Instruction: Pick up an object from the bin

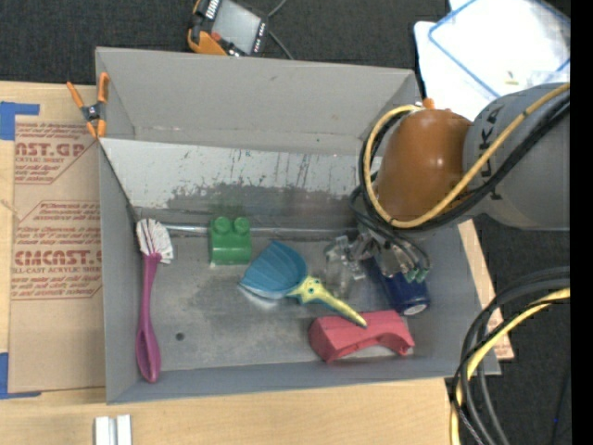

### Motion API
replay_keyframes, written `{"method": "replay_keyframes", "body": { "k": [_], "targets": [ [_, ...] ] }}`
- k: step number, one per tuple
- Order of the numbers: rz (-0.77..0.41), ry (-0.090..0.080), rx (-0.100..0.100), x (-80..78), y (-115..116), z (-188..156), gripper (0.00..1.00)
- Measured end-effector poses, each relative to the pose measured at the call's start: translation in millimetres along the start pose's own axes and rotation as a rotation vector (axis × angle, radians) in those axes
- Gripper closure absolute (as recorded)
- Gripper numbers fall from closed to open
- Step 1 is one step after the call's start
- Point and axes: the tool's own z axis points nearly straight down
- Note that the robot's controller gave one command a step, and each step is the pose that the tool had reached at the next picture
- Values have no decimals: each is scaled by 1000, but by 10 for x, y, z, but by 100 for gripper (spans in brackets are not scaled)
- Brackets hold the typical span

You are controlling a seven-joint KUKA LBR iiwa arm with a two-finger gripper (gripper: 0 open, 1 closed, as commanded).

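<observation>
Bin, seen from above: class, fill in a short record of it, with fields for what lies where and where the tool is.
container: grey bin
left side: pink brush, white bristles at the far end
middle: green block; blue scoop with a yellow handle
front right: red piece
right: dark blue can
tool position: tool low in the bin, between blue scoop and dark blue can
</observation>
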Motion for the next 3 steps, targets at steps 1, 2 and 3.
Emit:
{"method": "replay_keyframes", "body": {
  "k": [1, 2, 3],
  "targets": [
    [362, -15, 1, 41, 278, 438, 100],
    [76, -14, -2, 174, 354, 559, 100],
    [138, -4, -2, 128, 326, 454, 100]
  ]
}}
